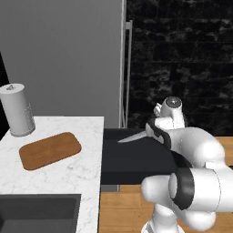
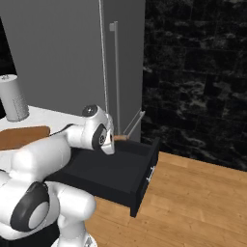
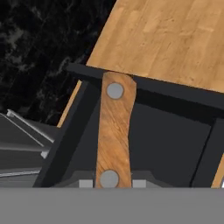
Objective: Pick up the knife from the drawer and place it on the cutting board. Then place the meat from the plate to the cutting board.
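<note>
Knife (image 3: 114,131) gripped by its wooden handle in the gripper (image 3: 109,183), above the open drawer (image 2: 140,166). Best carried level to the cutting board (image 1: 50,150), blade kept off the counter (image 1: 68,175).

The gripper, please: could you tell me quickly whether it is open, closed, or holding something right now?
Gripper: closed on the knife, gripping its wooden handle above the open drawer.
</note>
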Motion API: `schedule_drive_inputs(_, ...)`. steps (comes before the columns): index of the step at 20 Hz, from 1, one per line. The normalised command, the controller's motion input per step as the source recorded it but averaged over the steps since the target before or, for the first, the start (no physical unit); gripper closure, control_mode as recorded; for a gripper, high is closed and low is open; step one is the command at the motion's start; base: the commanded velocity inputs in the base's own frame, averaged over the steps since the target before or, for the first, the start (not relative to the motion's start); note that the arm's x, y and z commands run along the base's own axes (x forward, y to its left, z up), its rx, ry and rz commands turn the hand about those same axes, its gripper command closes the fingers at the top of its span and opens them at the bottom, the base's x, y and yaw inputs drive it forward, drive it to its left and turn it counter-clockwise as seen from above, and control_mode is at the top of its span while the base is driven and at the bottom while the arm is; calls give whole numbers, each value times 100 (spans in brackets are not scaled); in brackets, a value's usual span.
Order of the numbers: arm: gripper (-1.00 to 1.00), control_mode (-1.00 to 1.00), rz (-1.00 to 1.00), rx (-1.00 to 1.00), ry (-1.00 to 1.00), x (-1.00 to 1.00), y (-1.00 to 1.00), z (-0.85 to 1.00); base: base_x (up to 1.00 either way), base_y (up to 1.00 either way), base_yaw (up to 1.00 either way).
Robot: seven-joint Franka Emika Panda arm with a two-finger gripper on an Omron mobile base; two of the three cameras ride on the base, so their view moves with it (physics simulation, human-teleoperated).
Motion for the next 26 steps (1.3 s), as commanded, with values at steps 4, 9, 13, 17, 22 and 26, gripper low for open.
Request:
schedule_drive_inputs(4,100,-100,-5,11,4,1,100,90,0,0,0)
schedule_drive_inputs(9,100,-100,-1,6,10,29,100,12,0,0,0)
schedule_drive_inputs(13,100,-100,0,9,12,16,100,-29,0,0,0)
schedule_drive_inputs(17,100,-100,0,5,1,0,100,-11,0,0,0)
schedule_drive_inputs(22,100,-100,1,0,0,7,100,-21,0,0,0)
schedule_drive_inputs(26,100,-100,0,0,0,21,100,-21,0,0,0)
